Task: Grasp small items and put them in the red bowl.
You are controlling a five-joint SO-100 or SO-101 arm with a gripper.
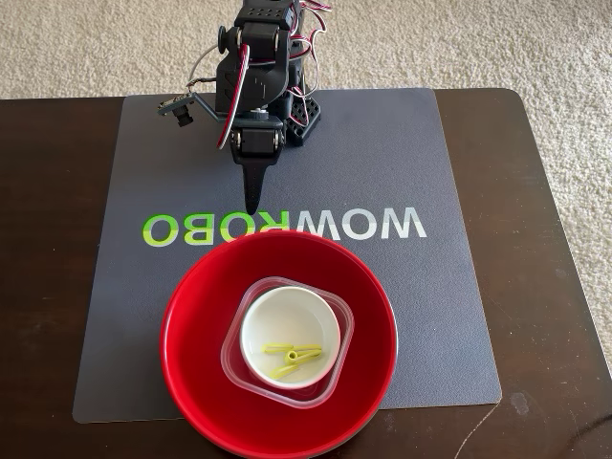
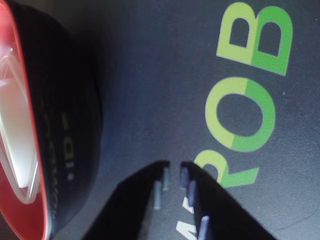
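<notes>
Though glossy, red bowl point(image 1: 182, 335) black-sided

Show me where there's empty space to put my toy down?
The grey mat is bare right of the red bowl and behind the lettering, beside the arm. The bowl is crowded: clear tub, white bowl, yellow-green clip. The gripper hangs just behind it.

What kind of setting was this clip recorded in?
Probably a home room, not a lab: a dark wooden table stands on beige carpet, with a grey WOWROBO mat laid over it for a hobby-style arm. The gripper points down at the mat beside the red bowl.
</notes>
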